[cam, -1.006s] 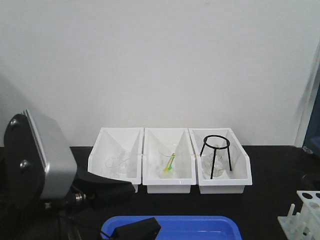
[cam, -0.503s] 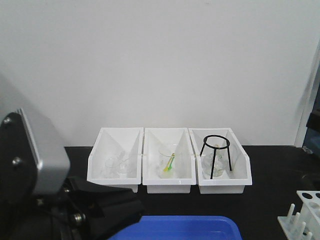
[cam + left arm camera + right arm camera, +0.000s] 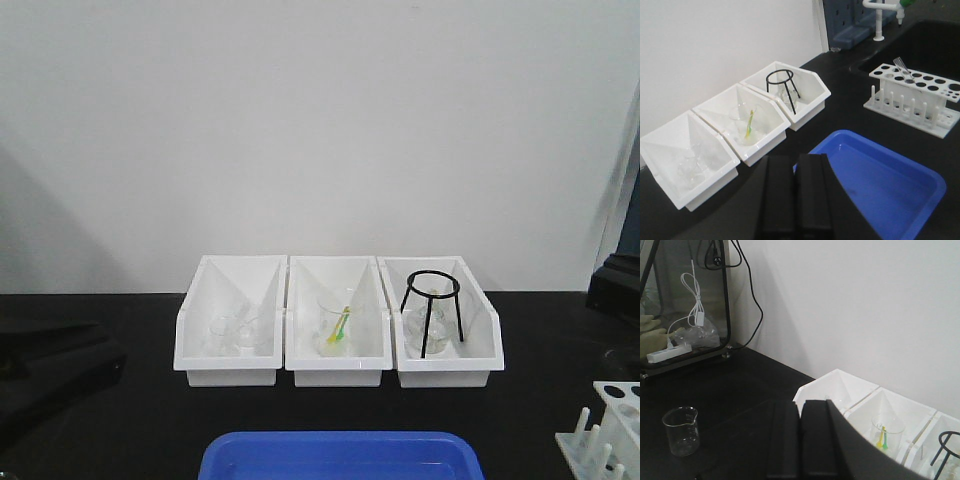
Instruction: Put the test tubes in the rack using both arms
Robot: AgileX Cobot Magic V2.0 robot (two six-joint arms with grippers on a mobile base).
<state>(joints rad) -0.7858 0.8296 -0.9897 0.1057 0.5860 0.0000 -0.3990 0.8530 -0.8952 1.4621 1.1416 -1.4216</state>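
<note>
The white rack (image 3: 912, 95) stands at the right in the left wrist view. One clear test tube (image 3: 902, 67) leans in a hole near its back. Only the rack's corner (image 3: 610, 425) shows at the bottom right of the front view. My left gripper (image 3: 795, 159) is shut and empty, above the black bench left of the blue tray (image 3: 880, 170). My right gripper (image 3: 800, 404) is shut and empty, hovering to the right of the white bins. No other test tubes show.
Three white bins (image 3: 335, 375) stand in a row by the wall, holding glassware, a beaker with a yellow-green piece (image 3: 338, 325) and a black tripod ring (image 3: 432, 310). A small glass beaker (image 3: 681, 430) stands on the black bench. A dark arm part (image 3: 50, 370) sits at the lower left.
The left arm's silver housing and black gripper have moved left, out of the front view. Only a dark part stays at the lower left.
</note>
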